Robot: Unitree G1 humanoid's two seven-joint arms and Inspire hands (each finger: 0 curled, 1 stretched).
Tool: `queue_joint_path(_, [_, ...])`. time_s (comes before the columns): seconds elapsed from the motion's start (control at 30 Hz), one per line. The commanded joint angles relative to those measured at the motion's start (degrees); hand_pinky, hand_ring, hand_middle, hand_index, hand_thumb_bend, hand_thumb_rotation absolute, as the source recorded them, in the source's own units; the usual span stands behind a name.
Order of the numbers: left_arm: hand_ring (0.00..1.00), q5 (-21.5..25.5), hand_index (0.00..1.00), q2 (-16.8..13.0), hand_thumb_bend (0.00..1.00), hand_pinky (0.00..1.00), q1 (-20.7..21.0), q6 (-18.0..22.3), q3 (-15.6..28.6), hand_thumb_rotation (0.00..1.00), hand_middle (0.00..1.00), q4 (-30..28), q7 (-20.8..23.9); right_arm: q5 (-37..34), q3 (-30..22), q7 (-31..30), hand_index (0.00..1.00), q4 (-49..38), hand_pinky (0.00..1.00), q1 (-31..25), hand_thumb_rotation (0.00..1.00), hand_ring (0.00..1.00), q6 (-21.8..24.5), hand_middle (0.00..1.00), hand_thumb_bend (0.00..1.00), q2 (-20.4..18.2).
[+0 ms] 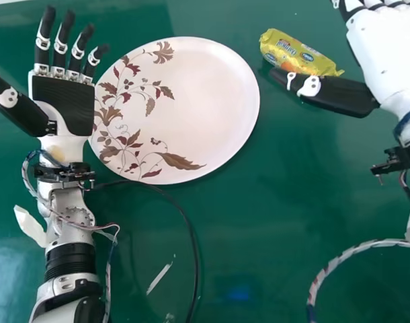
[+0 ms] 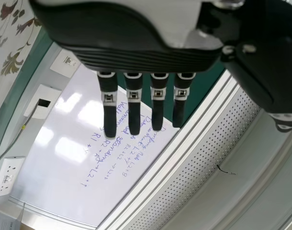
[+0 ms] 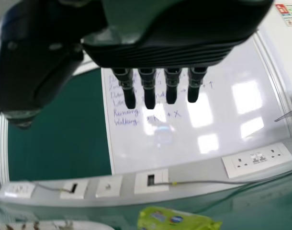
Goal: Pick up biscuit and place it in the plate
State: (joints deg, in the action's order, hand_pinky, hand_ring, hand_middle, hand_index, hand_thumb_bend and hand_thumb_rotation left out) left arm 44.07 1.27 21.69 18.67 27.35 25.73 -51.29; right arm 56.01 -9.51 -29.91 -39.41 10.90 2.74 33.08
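Observation:
The right hand [image 1: 386, 54] is at the upper right in the head view, its thumb stretched left just below the yellow biscuit packet [image 1: 296, 54]; whether they touch I cannot tell. In the right wrist view the right hand [image 3: 160, 55] has straight fingers, with the biscuit packet [image 3: 177, 219] beyond them. The white plate [image 1: 205, 108] with leaf patterns lies left of the packet. Palm up, the left hand [image 1: 64, 101] rests or hovers at the plate's left edge, fingers straight and holding nothing; in the left wrist view the left hand [image 2: 131, 52] shows straight fingers too.
The green table [image 1: 259, 222] carries a thin black cable [image 1: 185, 215] running below the plate and a small white strip [image 1: 159, 278]. A striped cable [image 1: 333, 266] curves at the lower right. A whiteboard [image 3: 194, 129] and wall sockets [image 3: 258, 159] stand behind the table.

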Motion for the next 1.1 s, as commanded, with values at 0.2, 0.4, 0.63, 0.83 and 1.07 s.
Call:
queue_joint_path(0.2, [0.86,0.55,0.91,1.95,1.0,0.74,-6.79,-1.4,1.92,0.97,0.9,9.74,-0.31,3.72,2.3,-3.55,1.0,-1.59,1.0,3.17,0.59,1.0,1.0,1.0,1.0,1.39])
queue_joint_path(0.4, [0.91,0.43,0.95,1.74,1.0,0.81,-6.07,-1.5,1.84,1.0,0.93,10.48,0.31,5.0,2.98,-6.91,1.0,-2.52,1.0,5.07,0.6,1.0,1.72,1.0,1.0,2.06])
queue_joint_path(0.63, [0.89,0.11,0.96,1.64,1.0,0.85,-6.18,-2.15,1.28,1.0,0.94,10.44,0.14,7.35,3.72,-12.72,1.0,-4.2,1.0,7.99,0.59,1.0,1.54,1.0,1.0,3.61])
queue_joint_path(0.83, [0.9,-1.23,0.97,2.16,1.0,0.87,-6.56,-1.38,0.58,1.0,0.95,10.17,0.81,8.56,4.76,-18.99,1.0,-4.59,1.0,10.73,0.61,1.0,0.72,1.0,1.0,5.92])
queue_joint_path(1.07, [0.88,-1.66,0.95,2.72,1.0,0.83,-6.9,-1.7,0.12,0.97,0.91,9.33,1.3,8.85,5.83,-22.87,1.0,-3.68,1.0,13.5,0.63,1.0,-1.32,1.0,1.0,8.7])
